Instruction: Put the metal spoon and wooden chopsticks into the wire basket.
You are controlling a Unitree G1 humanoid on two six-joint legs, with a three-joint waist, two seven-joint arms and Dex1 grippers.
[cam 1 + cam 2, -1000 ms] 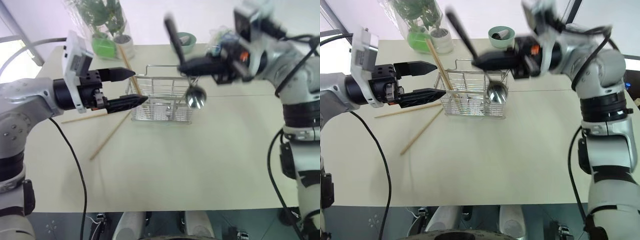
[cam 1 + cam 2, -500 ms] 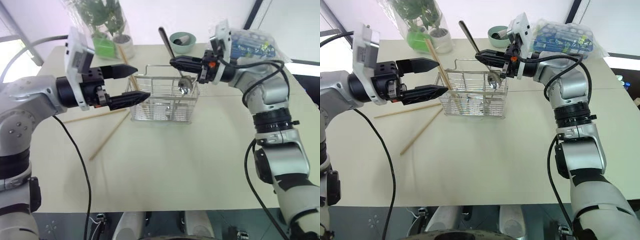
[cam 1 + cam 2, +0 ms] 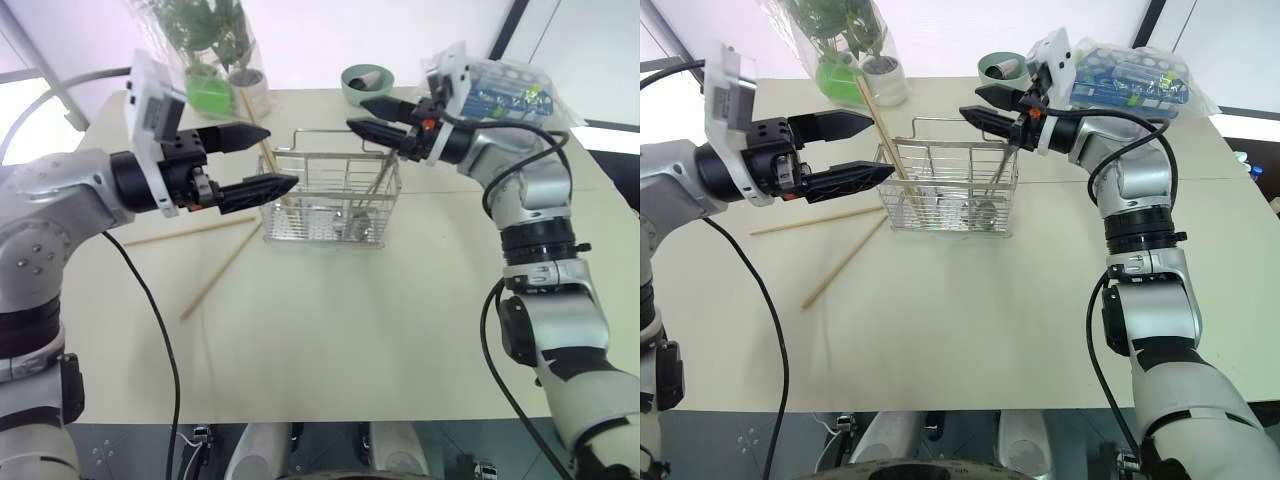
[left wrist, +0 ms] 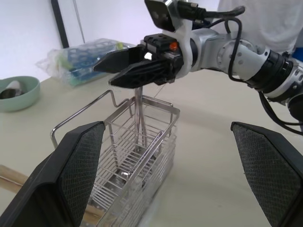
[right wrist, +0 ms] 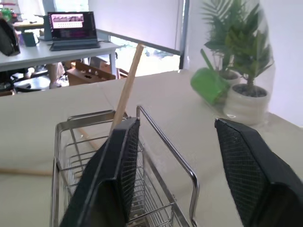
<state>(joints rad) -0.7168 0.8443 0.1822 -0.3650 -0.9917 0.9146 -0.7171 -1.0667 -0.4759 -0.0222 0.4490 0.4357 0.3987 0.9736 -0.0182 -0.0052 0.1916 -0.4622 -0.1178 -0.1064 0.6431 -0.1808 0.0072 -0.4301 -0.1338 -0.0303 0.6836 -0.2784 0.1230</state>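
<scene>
Wooden chopsticks (image 3: 217, 271) lie nearest on the worktop (image 3: 380, 320): two loose sticks, one slanting toward the wire basket (image 3: 330, 205), one flatter just behind it. A judgement: light, stiff, slim and prone to roll, so pinch one near mid-length. Above them hangs the left gripper (image 3: 262, 160), jaws spread wide, holding nothing. Beyond it, inside the basket, the metal spoon (image 3: 993, 190) stands bowl down, handle leaning on the rim, and two chopsticks are propped at the basket's left end. Farthest, over the rim, the right gripper (image 3: 978, 104) stands parted, clear of the spoon.
</scene>
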